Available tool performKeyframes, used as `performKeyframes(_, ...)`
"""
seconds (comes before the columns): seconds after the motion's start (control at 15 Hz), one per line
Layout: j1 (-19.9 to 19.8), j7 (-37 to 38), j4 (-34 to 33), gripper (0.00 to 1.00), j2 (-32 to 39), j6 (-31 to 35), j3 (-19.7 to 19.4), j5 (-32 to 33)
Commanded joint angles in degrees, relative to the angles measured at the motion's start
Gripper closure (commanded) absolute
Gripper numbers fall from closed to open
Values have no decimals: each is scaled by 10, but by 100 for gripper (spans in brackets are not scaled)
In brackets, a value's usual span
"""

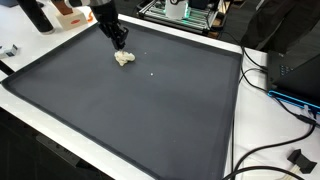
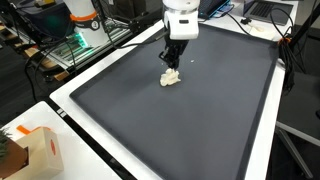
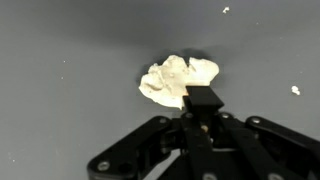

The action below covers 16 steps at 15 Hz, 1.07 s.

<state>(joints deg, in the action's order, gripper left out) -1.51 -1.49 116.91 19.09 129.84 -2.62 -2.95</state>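
Jaws: my gripper (image 2: 172, 65) is at the top of the lump; in the wrist view (image 3: 203, 98) the tips look drawn together, overlapping part of the lump.
Lump: a crumpled cream-white wad (image 3: 176, 80) lies on the dark mat (image 2: 190, 120), directly under my tips, toward the mat's far edge in both exterior views (image 1: 124, 58).
Contact: cannot tell whether I touch it.
Desk: white rim (image 1: 238, 120) frames the mat; cardboard box (image 2: 42, 150) at a corner.
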Motion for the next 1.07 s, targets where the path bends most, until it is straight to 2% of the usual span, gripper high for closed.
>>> performKeyframes(0.0,-9,-11,5,97,11,12,7,-7)
performKeyframes(1.0,-3,-8,12,97,-55,-48,5,7)
